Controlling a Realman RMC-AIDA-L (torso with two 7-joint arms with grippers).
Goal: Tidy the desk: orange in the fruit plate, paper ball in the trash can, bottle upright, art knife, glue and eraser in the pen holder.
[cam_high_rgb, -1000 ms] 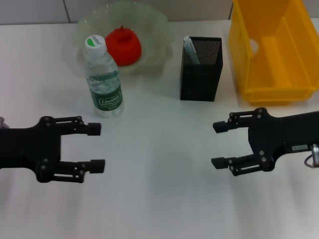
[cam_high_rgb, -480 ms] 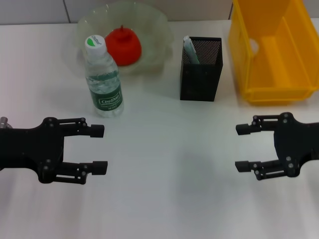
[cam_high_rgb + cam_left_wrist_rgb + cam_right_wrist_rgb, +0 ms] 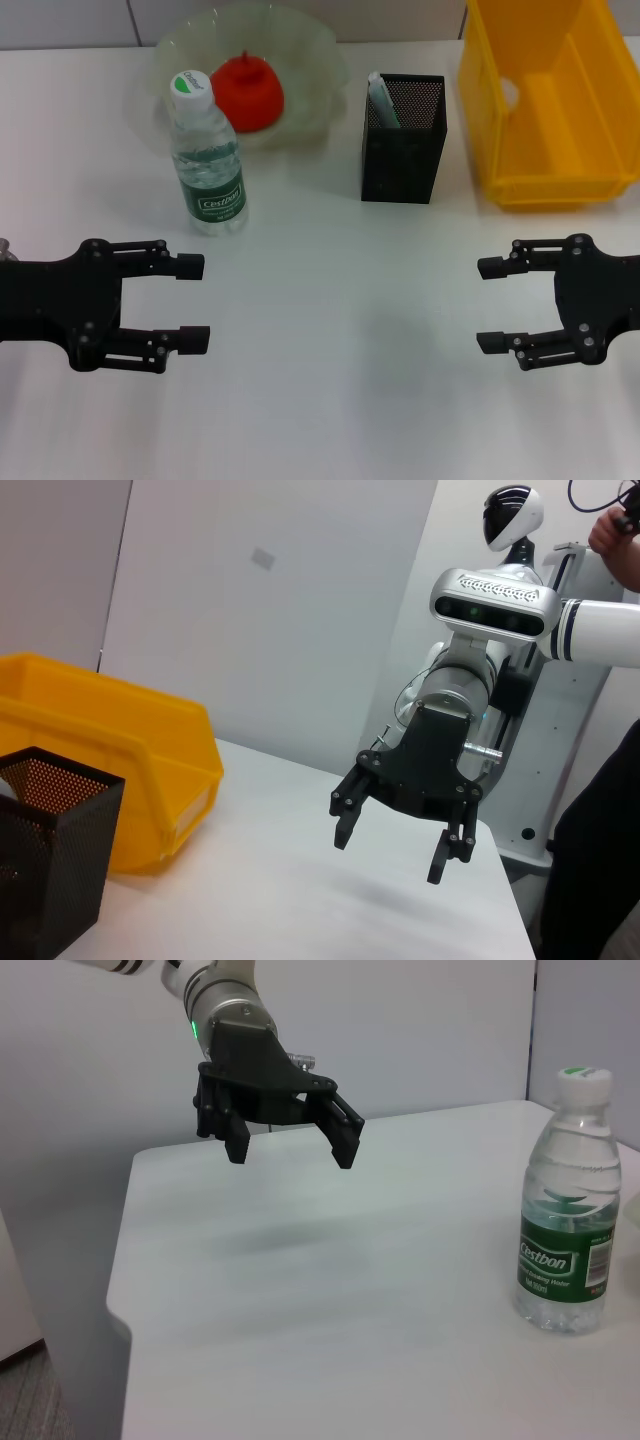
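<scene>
The counter (image 3: 330,400) is bare in its near half, with everything grouped along the far edge. Largest there is the yellow bin (image 3: 545,100) at far right, serving as the trash can; the paper ball partly shows inside it from the head view. To the far left sits the pale fruit plate (image 3: 315,60) with the orange (image 3: 248,92) in it (red-orange, more apple-shaped than round). Just in front of the plate the bottle (image 3: 207,160) stands upright, cap on. Between plate and bin is the black mesh pen holder (image 3: 403,140), with one white tube-like item, probably the glue (image 3: 382,100), poking out; knife and eraser cannot be made out.

The right gripper (image 3: 492,305) has drawn back toward the right edge over the last second, its jaws spread wide and empty. The left gripper (image 3: 190,303) has barely shifted, hovering low over the near left with jaws likewise released, holding nothing.

Both arms pulling clear of a sorted desk suggests the tidying is finished or nearly so.
</scene>
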